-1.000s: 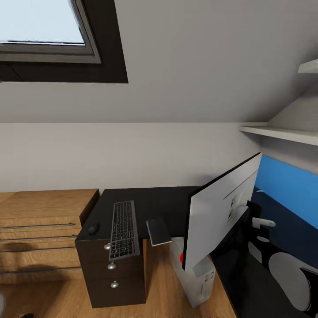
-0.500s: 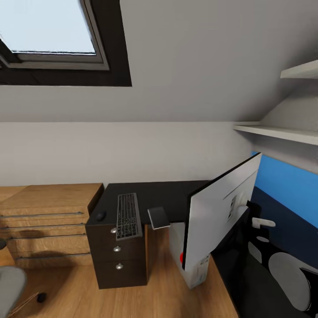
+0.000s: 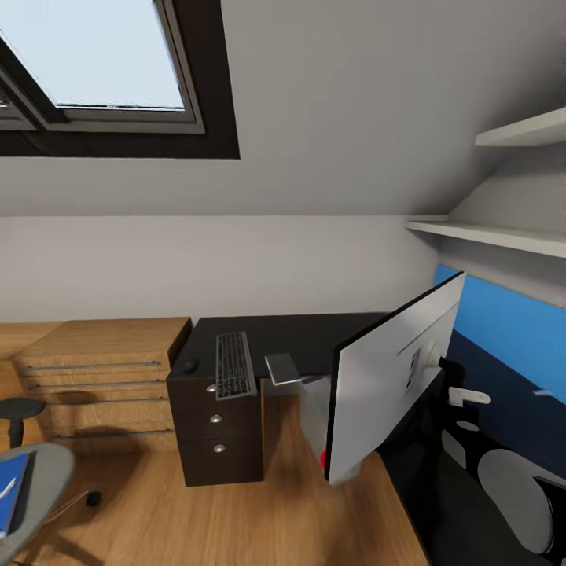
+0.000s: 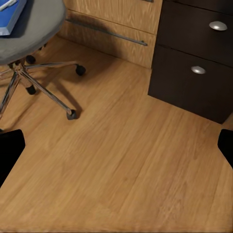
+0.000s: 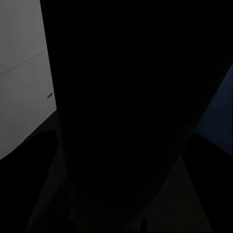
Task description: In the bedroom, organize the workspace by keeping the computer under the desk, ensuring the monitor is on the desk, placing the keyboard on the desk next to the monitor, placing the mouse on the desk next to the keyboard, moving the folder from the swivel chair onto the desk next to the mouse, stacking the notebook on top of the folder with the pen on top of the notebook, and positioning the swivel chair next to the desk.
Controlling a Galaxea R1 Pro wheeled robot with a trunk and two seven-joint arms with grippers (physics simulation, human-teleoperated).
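Observation:
The monitor hangs tilted close in front of me, silver-grey back showing, off the desk and above the floor; my right arm is behind it and the gripper's fingers are hidden in the dark right wrist view. On the desk lie the keyboard, the mouse to its left and the notebook overhanging the front edge. The computer stands under the desk, half hidden by the monitor. The swivel chair carries the blue folder with the pen. My left gripper is open over bare floor.
A black drawer unit holds up the desk's left end. A low light-wood dresser stands against the wall beside it. White shelves and a blue wall panel are at the right. The chair's chrome base spreads over the wood floor.
The whole view has shifted: the desk looks smaller and farther, and the chair with the folder has come in at lower left. The monitor keeps its place in the picture.

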